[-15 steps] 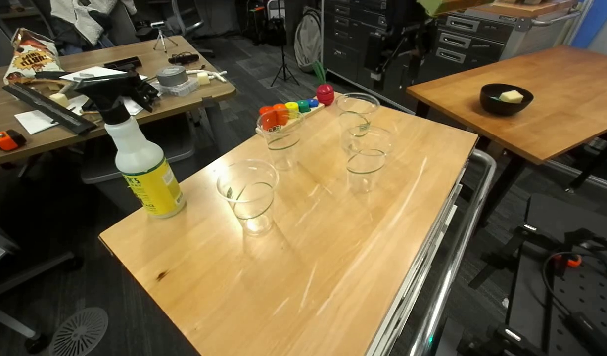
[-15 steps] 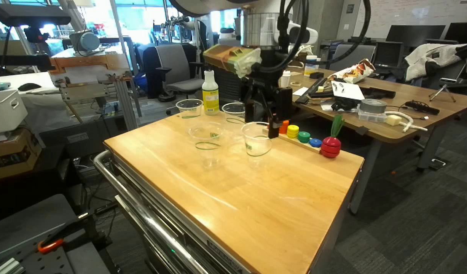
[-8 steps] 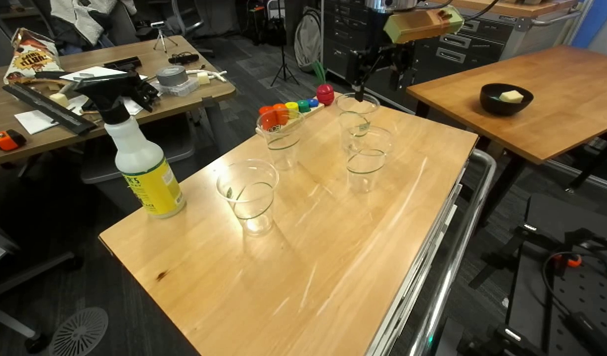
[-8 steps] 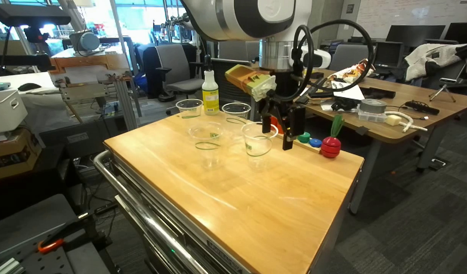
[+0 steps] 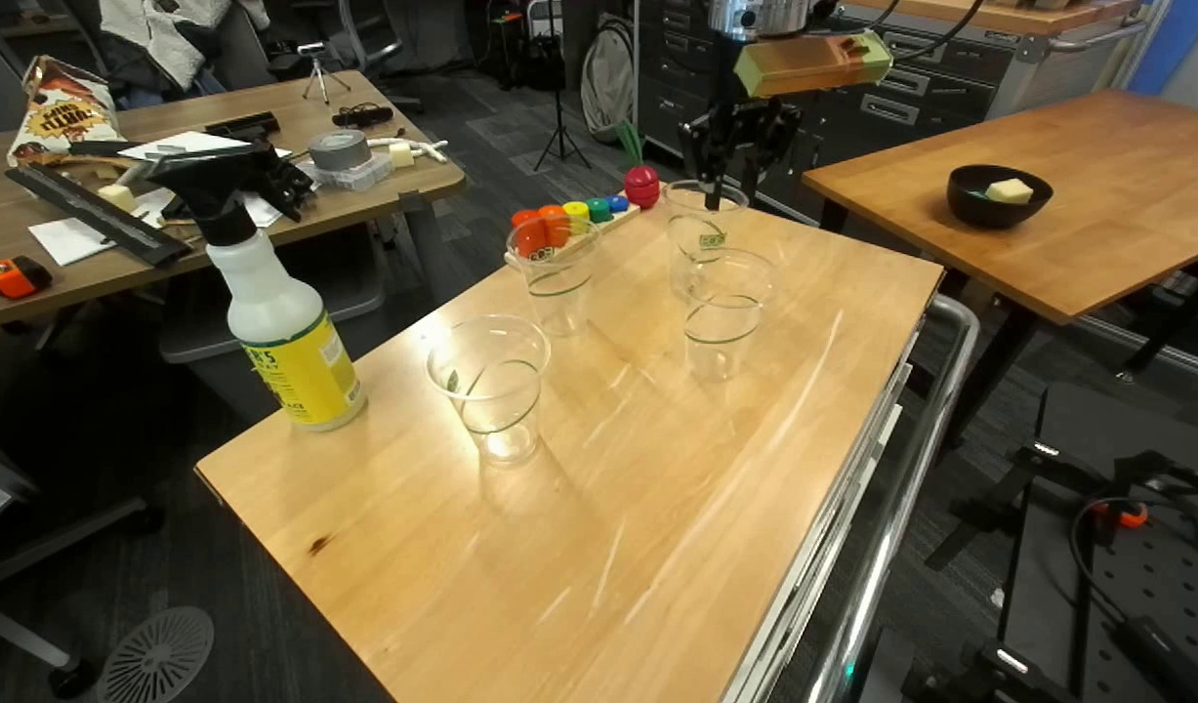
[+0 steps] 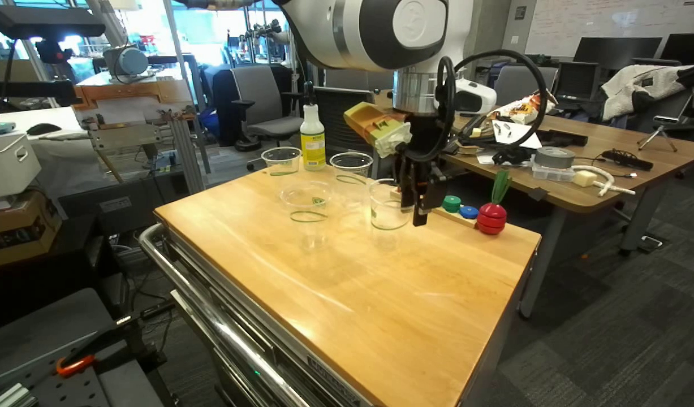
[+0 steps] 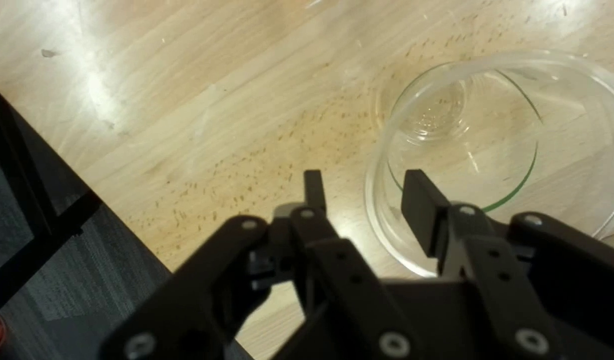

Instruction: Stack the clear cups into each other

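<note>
Bright tabletop (image 5: pixel 657 469), dark floor (image 5: pixel 257 635), glare in patches.
In an exterior view the windows (image 6: pixel 208 31) burn out to near white; in both exterior views pale streaks of reflected light cross the tabletop. Around a cup (image 5: pixel 491 400) it glows, and a faint shadow spreads beside the base (see-through plastic, so the outline half melts into the shine). In the wrist view the gripper (image 7: pixel 367 202) is dark and a little soft, and highlights bleach the tabletop at left and upper right.
</note>
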Robot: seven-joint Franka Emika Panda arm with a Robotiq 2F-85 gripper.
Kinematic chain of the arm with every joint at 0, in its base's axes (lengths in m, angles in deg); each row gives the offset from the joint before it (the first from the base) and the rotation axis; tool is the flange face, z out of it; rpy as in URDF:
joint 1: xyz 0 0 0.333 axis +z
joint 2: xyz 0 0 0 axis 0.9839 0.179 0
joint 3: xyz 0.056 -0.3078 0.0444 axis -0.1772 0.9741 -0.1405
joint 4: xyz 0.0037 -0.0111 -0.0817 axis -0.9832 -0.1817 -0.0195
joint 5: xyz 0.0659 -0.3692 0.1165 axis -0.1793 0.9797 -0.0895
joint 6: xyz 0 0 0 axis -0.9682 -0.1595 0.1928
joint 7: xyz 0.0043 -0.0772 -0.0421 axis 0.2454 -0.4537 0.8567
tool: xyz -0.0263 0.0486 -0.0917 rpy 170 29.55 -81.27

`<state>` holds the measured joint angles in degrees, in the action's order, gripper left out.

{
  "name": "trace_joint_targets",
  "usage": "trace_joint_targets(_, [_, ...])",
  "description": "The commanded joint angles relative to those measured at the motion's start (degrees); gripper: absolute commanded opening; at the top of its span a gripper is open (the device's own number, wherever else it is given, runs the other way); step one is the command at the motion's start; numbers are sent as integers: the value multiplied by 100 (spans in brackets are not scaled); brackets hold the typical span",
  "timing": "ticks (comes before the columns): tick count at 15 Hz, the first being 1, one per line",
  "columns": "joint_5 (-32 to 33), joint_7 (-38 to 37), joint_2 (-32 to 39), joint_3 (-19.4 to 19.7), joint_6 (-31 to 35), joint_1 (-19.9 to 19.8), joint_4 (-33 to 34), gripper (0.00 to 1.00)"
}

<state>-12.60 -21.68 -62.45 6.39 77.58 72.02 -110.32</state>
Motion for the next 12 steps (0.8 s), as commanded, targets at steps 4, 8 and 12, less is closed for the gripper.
trace_joint_targets(4, [-283, -53, -87, 86, -177, 86, 14, 0])
trace_joint_targets(8, [-407, 54, -289, 48, -386, 104, -93, 1])
trace_joint_targets(12, [-673, -1, -484, 27, -627, 86, -104, 1])
